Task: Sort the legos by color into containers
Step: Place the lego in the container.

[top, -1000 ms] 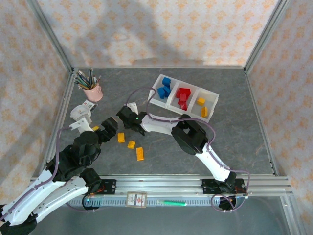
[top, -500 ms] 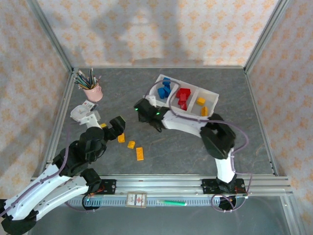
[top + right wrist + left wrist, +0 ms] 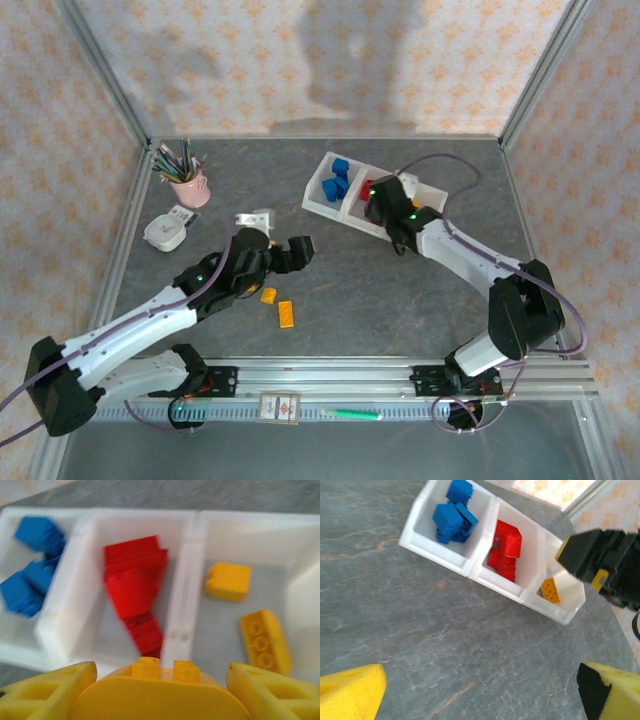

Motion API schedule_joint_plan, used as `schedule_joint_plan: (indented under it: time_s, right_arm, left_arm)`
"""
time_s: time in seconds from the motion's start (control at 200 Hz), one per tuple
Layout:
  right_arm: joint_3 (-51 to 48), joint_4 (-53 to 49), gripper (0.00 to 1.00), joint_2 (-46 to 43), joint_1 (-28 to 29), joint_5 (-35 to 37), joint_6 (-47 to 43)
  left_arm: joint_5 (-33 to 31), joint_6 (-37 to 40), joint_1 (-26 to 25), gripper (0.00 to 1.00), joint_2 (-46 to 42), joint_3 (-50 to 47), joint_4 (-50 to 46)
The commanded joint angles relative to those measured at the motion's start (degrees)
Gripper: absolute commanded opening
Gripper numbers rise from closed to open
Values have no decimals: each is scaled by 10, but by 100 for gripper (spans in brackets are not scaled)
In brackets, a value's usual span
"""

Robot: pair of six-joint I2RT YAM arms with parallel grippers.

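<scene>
The white three-compartment tray holds blue legos, red legos and yellow-orange legos, one colour per compartment. My right gripper hovers over the tray's near wall, between the red and yellow compartments. It is shut on a yellow-orange brick whose studs show between the fingers. My left gripper stands wide open above bare table, with nothing between its yellow fingertips. Three yellow-orange legos lie loose on the table near the left arm.
A pink cup of pencils and a small white round dish stand at the back left. A small white object is mounted on the left arm's wrist. Metal frame rails border the table on all sides.
My right arm has swung from the table's middle left over to the tray, carrying the yellow-orange brick. My left arm has stretched forward and right toward the table's middle.
</scene>
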Motion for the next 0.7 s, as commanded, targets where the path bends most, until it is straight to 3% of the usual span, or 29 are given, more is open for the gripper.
schedule_joint_plan:
  time_s: [0.0,0.25,0.34,0.521,0.696]
  right_arm:
    - [6,-1,67,19,-37,3,-24]
    - [48,13,68,97,-90,-7,-33]
    - [61,10,74,109,-94,-5,-36]
    - [70,3,82,101,-94,3,-39]
    - [64,4,83,72,-82,-29,-43]
  left_arm:
    - [46,28,3,99,29,30,57]
    - [52,25,4,99,48,26,82]
    - [41,27,4,99,37,21,75]
    - [19,28,5,99,10,7,72]
    - [10,24,8,99,-4,3,72]
